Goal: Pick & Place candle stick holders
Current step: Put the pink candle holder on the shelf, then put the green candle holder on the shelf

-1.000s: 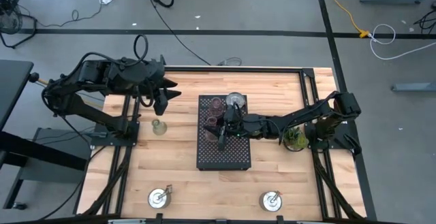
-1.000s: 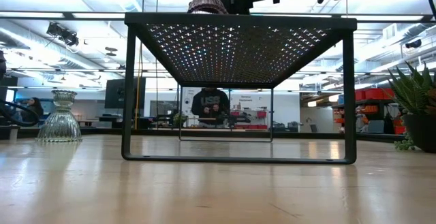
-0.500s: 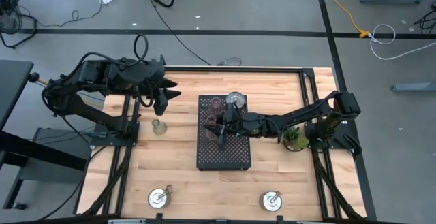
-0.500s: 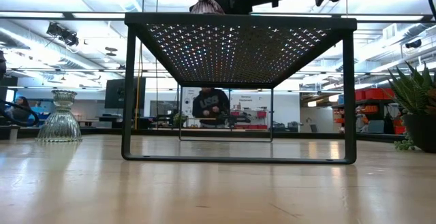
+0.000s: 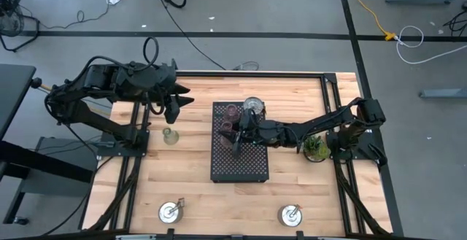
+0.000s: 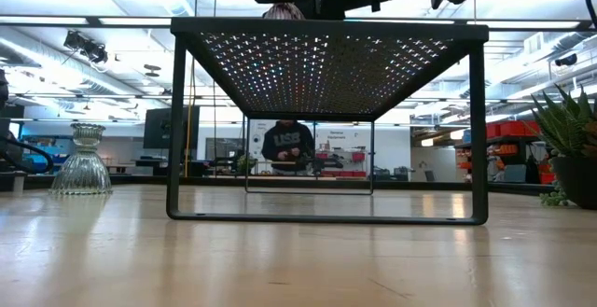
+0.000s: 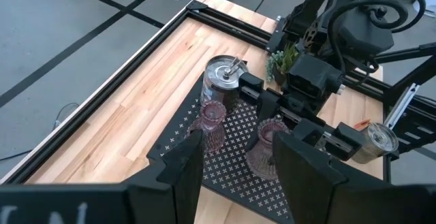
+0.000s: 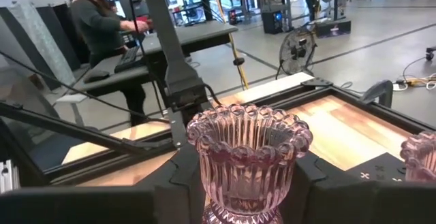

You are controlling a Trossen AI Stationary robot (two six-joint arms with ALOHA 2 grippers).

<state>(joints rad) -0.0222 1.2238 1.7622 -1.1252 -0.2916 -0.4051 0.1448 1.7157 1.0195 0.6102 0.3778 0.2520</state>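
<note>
The high view looks straight down from well above, taking in the whole wooden tabletop (image 5: 190, 167), both arms and the grey floor around.

The low view sits at tabletop height, close to the black perforated tray (image 6: 326, 36), and faces level beneath it into the room.

The left wrist view looks forward and down between its own left gripper (image 7: 235, 166) fingers, from some way off, onto the tray and the far arm.

The right wrist view sits very close behind a pink glass candle holder (image 8: 248, 156) between the right gripper (image 8: 238, 183) fingers, facing across the tabletop toward the room.

The tray appears in the high, low and left wrist views.
</note>
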